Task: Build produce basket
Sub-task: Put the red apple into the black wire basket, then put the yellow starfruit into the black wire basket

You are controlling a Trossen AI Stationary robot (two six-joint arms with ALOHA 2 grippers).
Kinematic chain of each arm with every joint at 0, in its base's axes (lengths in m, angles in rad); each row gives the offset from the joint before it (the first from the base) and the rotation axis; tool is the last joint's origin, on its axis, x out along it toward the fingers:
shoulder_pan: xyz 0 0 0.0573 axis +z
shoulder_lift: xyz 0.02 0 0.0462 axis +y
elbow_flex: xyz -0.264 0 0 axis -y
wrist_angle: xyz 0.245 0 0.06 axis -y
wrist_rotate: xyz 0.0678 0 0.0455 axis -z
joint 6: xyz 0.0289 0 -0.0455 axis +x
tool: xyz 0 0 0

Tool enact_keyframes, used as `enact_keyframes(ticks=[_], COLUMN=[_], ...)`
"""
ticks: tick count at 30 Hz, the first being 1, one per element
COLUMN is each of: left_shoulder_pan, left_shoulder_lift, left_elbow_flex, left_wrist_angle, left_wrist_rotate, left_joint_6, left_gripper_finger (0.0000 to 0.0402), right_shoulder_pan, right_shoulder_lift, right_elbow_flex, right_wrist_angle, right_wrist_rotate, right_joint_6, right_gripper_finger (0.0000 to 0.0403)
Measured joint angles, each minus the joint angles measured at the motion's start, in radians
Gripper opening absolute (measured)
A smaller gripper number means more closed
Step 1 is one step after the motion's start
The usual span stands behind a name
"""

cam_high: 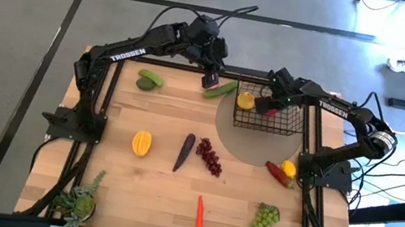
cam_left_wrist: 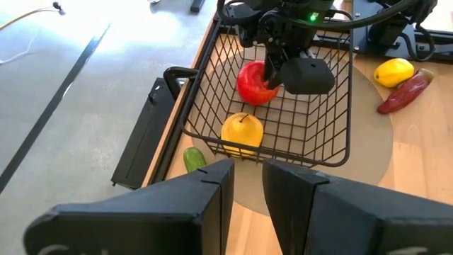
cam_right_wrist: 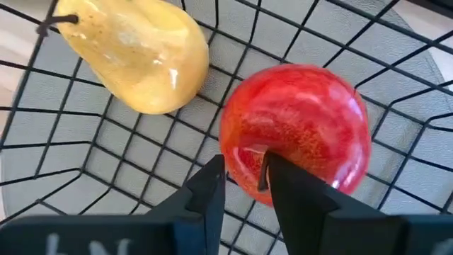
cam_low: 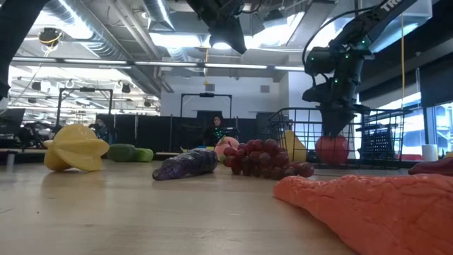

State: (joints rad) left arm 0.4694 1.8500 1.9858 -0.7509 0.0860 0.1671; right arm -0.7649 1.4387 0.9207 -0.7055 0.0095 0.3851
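The black wire basket (cam_high: 292, 131) stands at the table's far right. In it lie a yellow pear (cam_left_wrist: 242, 132) and a red apple (cam_left_wrist: 252, 85). My right gripper (cam_right_wrist: 248, 180) reaches down into the basket and is partly open at the top of the apple. My left gripper (cam_left_wrist: 248, 188) hangs in the air above the far edge, left of the basket and over a cucumber (cam_high: 220, 89). Its fingers stand narrowly apart with nothing between them. Eggplant (cam_high: 184, 152), dark grapes (cam_high: 209, 157), carrot (cam_high: 200, 216) and green grapes (cam_high: 265, 220) lie on the table. My right gripper's two fingertips stand apart, with the short dark stem (cam_right_wrist: 263, 170) on top of the apple beside one of them. The fingers come from above, pointing steeply down into the basket. The apple stays upright, low in the basket beside the pear; whether it rests on the mesh floor I cannot tell.
A yellow starfruit (cam_high: 141, 143) and a green avocado (cam_high: 149, 80) lie on the left half. A lemon (cam_high: 288, 168) and a red pepper (cam_high: 278, 173) lie at the right edge, near the right arm's base. A potted plant (cam_high: 79, 202) stands at the near left corner.
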Motion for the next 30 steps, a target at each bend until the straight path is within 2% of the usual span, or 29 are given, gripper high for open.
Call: enact_keyframes(ticks=[2,8,15,23,28,30], left_shoulder_pan=[0.000,0.000,0.000,0.002,0.003,0.003], left_shoulder_lift=[0.000,0.000,0.000,0.000,0.000,0.000], left_elbow_flex=[0.000,0.000,0.000,0.000,0.000,0.000], left_wrist_angle=[0.000,0.000,0.000,0.000,0.000,0.000], left_wrist_rotate=[0.000,0.000,0.000,0.000,0.000,0.000], left_joint_6=[0.000,0.000,0.001,0.001,0.001,0.001], left_gripper_finger=[0.0065,0.0065,0.0065,0.0065,0.0065,0.0065], right_shoulder_pan=[-0.005,-0.006,-0.005,-0.005,-0.006,-0.006], right_shoulder_lift=[0.000,0.000,0.000,-0.034,-0.110,-0.147], right_elbow_flex=[0.000,0.000,0.000,0.000,0.000,0.000], right_wrist_angle=[0.001,0.023,0.063,0.038,-0.021,-0.049], right_wrist_rotate=[0.005,0.150,0.165,0.182,0.336,0.355], right_joint_6=[-0.001,-0.001,0.002,0.137,0.191,0.195], right_gripper_finger=[0.0112,0.0112,0.0112,0.0112,0.0112,0.0112])
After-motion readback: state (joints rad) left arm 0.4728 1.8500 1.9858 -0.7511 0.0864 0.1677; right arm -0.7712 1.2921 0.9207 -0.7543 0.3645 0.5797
